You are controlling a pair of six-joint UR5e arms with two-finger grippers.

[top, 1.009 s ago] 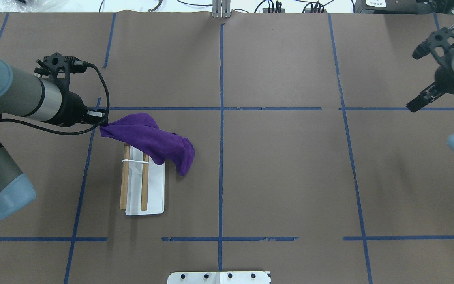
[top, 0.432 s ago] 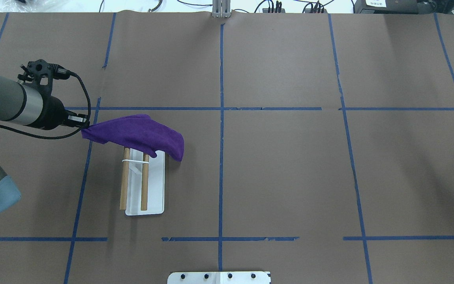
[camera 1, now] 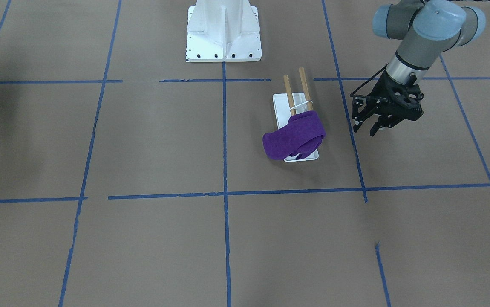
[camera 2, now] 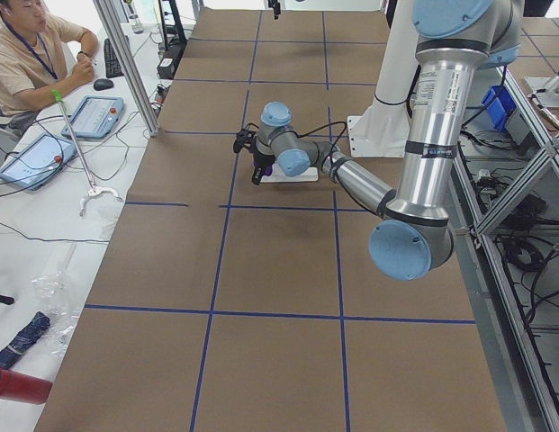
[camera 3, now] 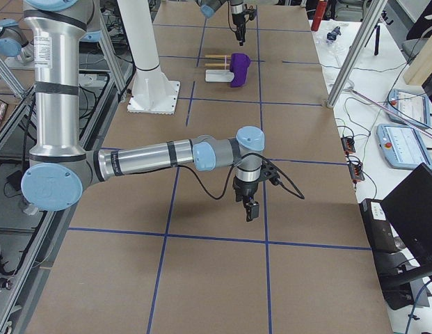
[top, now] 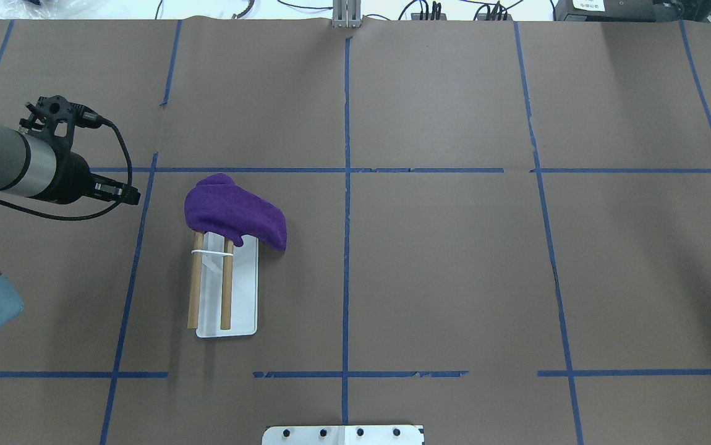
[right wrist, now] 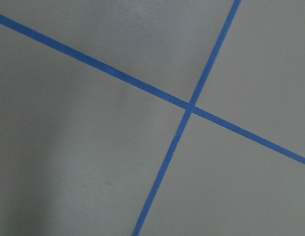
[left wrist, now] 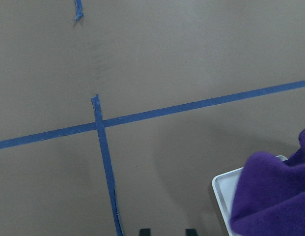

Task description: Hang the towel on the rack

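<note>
The purple towel [top: 235,210] lies bunched over the far end of the rack's two wooden rods [top: 195,290], and one end hangs down over the white base [top: 243,303]. In the front view the towel [camera 1: 294,136] covers the near end of the rack [camera 1: 280,104]. My left gripper [top: 133,197] is open and empty, to the left of the towel and apart from it; its fingers [camera 1: 361,123] stand spread. The left wrist view shows the towel [left wrist: 275,196] at its lower right. My right gripper [camera 3: 250,209] shows in the right side view and at the top edge of the left side view, and I cannot tell its state.
The large white bolted pedestal [camera 1: 223,30] stands at the robot's edge of the table. Blue tape lines [top: 347,185] divide the brown table cover. An operator [camera 2: 27,54] sits beyond the far edge, with tablets and cables beside him.
My left gripper has let go of the towel and drawn back to the left. The towel has settled over the rods' far end. The right arm has left the overhead view.
</note>
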